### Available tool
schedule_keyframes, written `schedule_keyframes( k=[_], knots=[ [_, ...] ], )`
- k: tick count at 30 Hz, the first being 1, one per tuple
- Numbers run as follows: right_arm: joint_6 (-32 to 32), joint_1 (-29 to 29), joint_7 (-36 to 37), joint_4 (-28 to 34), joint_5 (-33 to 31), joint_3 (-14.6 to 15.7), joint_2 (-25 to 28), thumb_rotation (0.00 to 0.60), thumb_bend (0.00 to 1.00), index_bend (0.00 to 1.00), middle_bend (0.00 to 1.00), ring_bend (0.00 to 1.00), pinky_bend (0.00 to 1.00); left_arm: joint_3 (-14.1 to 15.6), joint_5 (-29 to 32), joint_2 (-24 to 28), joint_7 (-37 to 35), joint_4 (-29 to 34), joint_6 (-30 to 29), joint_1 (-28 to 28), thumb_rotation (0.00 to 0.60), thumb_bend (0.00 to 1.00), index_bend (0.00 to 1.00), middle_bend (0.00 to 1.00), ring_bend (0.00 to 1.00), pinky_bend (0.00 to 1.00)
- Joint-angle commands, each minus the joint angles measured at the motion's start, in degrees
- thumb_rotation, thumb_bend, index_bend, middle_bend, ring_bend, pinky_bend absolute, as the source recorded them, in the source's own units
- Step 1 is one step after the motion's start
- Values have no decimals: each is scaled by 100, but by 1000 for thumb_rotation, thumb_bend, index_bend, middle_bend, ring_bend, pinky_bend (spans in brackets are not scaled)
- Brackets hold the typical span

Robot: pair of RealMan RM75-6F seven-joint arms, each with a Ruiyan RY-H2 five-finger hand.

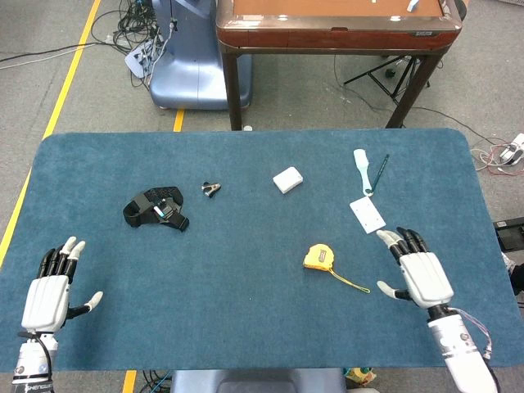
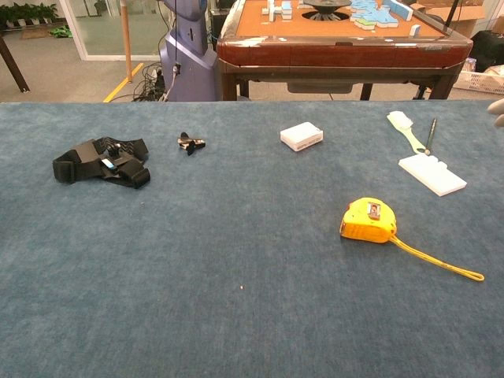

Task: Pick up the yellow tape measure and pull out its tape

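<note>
The yellow tape measure [image 1: 318, 258] [image 2: 368, 220] lies flat on the blue table, right of centre, with a yellow wrist cord trailing out toward the front right. My right hand [image 1: 421, 274] hovers open just right of the cord's end, fingers spread, holding nothing; only a fingertip [image 2: 497, 109] shows at the chest view's right edge. My left hand [image 1: 51, 294] stays open at the front left corner, far from the tape measure.
A black strap bundle [image 1: 155, 209] lies at the left, a small black clip [image 1: 211, 189] beyond it. A white box [image 1: 287, 179], a white flat block [image 1: 367, 214], a brush [image 1: 362, 168] and a pen [image 1: 381, 171] sit behind the tape measure.
</note>
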State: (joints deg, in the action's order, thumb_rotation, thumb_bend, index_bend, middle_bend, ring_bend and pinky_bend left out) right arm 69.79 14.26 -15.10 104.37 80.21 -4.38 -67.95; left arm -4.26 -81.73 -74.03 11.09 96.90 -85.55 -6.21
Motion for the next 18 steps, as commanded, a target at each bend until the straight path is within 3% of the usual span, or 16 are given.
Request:
schedule_keyframes(
  k=[1,18],
  knots=[
    [-409,341,-391,-2,-364,-129,-348,600,257,108,187,111,96,-2,-3,-7,-4,13,24,-16,600,174,0,0,0,0],
    [-1358,1354,-1125,-931,-1671,-401,-1606,600,253,108,198,130,119,1,21,3,-14,0,76,-39,600,174,0,0,0,0]
  ],
)
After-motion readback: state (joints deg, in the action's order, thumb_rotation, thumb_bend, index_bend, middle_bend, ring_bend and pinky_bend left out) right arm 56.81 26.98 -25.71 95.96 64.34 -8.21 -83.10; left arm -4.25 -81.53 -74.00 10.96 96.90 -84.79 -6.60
